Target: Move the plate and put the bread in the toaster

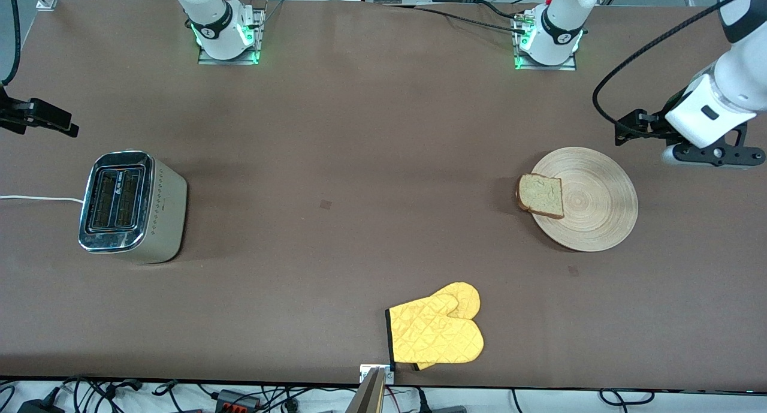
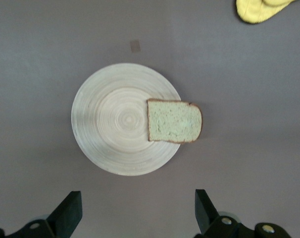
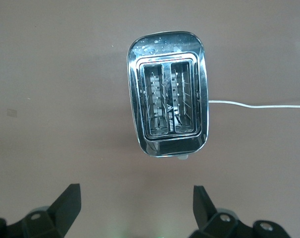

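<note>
The toaster (image 1: 132,206) stands at the right arm's end of the table (image 1: 359,161), with its two slots facing up and nothing in them, and its white cord (image 1: 39,198) runs off toward the table edge. The right gripper (image 3: 135,210) hangs over the table near the toaster, with its two fingers wide apart and nothing in them, and this arm waits. Away from the toaster, along the table and nearer to the front camera, lies a yellow oven mitt (image 1: 436,332). Well apart from the toaster, toward the left arm's end, sits the plate (image 1: 593,200), flat on the table. The bread (image 1: 541,195) lies on the plate's rim on the side facing the toaster, and part of it sticks out over the edge. The left gripper (image 2: 137,210) hangs over the table just beside the plate, fingers spread wide and holding nothing. The plate looks like the first job, since it has not been gripped yet. To do it well, the left gripper should take the plate by a bare bit of rim, away from the bread. It should move slowly and keep the plate flat, because the bread hangs over the edge and could slip off.
</note>
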Controlling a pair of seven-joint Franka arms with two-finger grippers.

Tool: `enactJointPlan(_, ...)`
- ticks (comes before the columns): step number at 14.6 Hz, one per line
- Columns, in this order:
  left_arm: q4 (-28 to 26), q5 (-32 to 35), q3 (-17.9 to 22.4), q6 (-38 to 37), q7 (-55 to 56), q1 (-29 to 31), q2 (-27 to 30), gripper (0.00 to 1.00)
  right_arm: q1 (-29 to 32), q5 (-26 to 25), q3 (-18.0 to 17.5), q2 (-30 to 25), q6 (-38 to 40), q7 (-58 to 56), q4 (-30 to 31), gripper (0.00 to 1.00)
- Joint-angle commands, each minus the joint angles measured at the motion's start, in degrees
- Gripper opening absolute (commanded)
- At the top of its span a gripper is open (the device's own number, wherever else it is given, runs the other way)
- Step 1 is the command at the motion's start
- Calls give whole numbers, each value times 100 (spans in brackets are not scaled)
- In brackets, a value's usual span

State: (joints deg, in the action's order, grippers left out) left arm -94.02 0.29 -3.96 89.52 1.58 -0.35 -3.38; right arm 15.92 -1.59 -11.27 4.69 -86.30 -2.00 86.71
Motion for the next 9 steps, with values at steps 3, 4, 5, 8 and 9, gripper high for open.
enactJointPlan(3, 288, -800, 18, -338, -35, 727, -477, 100, 70, 80, -51, 32, 96, 68, -111, 100)
enactJointPlan(4, 297, -1002, 18, -338, -70, 1008, -688, 100, 70, 80, -51, 32, 96, 68, -111, 100)
enactJointPlan(5, 306, -1230, 9, -338, -184, 1324, -907, 100, 70, 80, -51, 32, 96, 76, -111, 100)
enactJointPlan(8, 306, -2119, 18, -312, -1200, 2090, -1426, 100, 70, 80, -42, 58, 96, 68, -111, 100)
enactJointPlan(9, 306, -2147, 9, -286, -1639, 2283, -1672, 100, 70, 80, -42, 58, 96, 76, -111, 100)
